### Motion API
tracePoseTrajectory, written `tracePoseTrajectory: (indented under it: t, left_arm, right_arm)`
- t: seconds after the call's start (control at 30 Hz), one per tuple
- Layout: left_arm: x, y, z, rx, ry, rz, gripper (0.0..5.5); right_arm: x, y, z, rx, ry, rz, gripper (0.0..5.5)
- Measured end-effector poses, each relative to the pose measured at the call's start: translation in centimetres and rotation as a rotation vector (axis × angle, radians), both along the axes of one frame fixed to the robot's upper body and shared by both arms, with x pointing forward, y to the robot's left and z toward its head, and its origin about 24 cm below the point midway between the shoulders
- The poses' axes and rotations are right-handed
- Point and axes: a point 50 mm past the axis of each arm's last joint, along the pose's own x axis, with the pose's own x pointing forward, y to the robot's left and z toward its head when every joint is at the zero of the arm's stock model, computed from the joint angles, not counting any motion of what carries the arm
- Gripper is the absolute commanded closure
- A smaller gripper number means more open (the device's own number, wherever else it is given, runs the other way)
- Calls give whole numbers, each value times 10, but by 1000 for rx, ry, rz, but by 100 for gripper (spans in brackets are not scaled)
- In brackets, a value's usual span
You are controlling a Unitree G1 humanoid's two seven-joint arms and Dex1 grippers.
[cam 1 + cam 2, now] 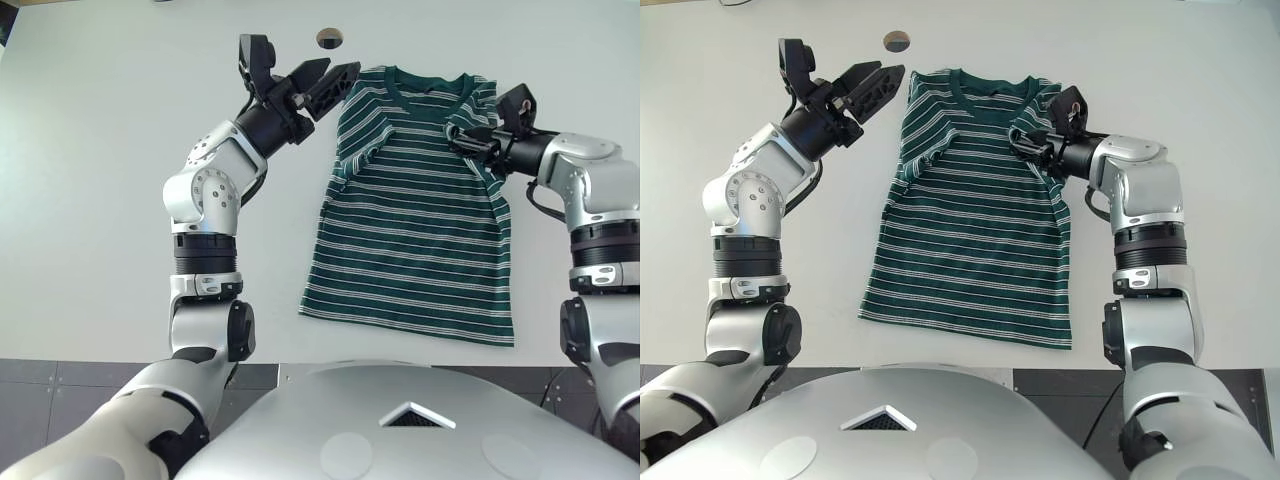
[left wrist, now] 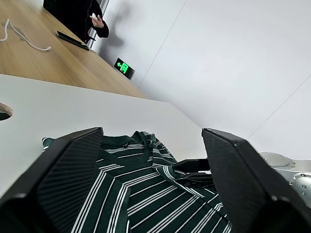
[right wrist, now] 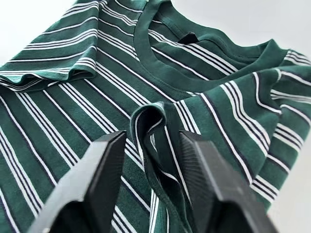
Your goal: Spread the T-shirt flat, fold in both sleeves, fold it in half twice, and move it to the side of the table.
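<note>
Sleeve-folding step is wrapping up: right gripper [image 1: 462, 138] is pinching the folded-in sleeve [image 3: 155, 126] at 1 o'clock of the shirt [image 1: 415, 230] lying mid-table [image 1: 100, 200], left gripper [image 1: 300, 65] is hovering spread at 11 o'clock, so next is probably letting go, then regrasping for the half-fold.

the t-shirt [image 1: 415, 230] is dark green with thin white stripes in groups and a plain green ribbed collar. it lies on the white surface [image 1: 90, 250], in the centre of the frame and a little to the right, with the collar toward the top and the hem toward the bottom, slightly slanted. the sleeve at the upper left is folded in over the chest. the upper right sleeve is drawn in too, and a small upright ridge of cloth there is pinched between the fingers of the right hand [image 1: 1028, 143]. the body lies mostly flat with light wrinkles.
</note>
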Motion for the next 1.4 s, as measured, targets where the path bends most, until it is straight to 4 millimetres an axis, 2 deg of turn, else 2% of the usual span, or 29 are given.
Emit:
tracePoseTrajectory:
  t: [0.17, 0.37, 0.43, 0.5, 0.57, 0.63, 0.7, 0.73, 0.77, 0.8, 0.83, 0.9, 0.97, 1.07, 1.2, 1.4]
  left_arm:
    - [0, 3, 2, -27, 2, 6, 168]
    - [-1, 5, 5, -45, -5, 6, 168]
    - [1, 14, 7, 60, -109, 76, 168]
    - [-3, 37, 10, 296, -289, 175, 168]
    - [-18, 67, 9, 565, -462, 225, 168]
    - [-49, 89, 1, 834, -598, 131, 168]
    - [-92, 106, -18, 1146, -705, -133, 168]
    - [-108, 110, -25, 1234, -730, -254, 168]
    - [-130, 115, -33, 1330, -764, -435, 168]
    - [-153, 119, -36, 1388, -838, -646, 168]
    - [-161, 120, -32, 1420, -910, -758, 168]
    - [-162, 118, -32, 1442, -1010, -828, 168]
    - [-161, 115, -35, 1425, -1066, -837, 168]
    - [-157, 111, -38, 1396, -1143, -838, 168]
    - [-151, 102, -40, 1343, -1265, -869, 168]
    - [-156, 81, -42, 1228, -1366, -949, 168]
  right_arm:
    - [-3, 12, 15, 44, -25, 51, 191]
    - [-12, 20, 27, 98, -57, 91, 191]
    - [-16, 17, 35, 119, -142, 121, 191]
    - [-30, 1, 48, 101, -308, 225, 191]
    - [-58, -28, 45, 25, -338, 333, 191]
    - [-99, -62, 28, -84, -237, 420, 191]
    - [-152, -92, 14, -178, -50, 520, 191]
    - [-167, -98, 13, -200, -6, 560, 191]
    - [-184, -105, 17, -234, 20, 611, 191]
    - [-199, -110, 28, -291, 13, 683, 191]
    - [-201, -113, 39, -344, -22, 717, 191]
    - [-202, -116, 46, -417, -103, 759, 191]
    - [-197, -120, 37, -539, -159, 812, 191]
    - [-194, -112, 25, -639, -234, 956, 191]
    - [-198, -99, 13, -702, -331, 1119, 191]
    - [-197, -90, 10, -724, -404, 1217, 191]
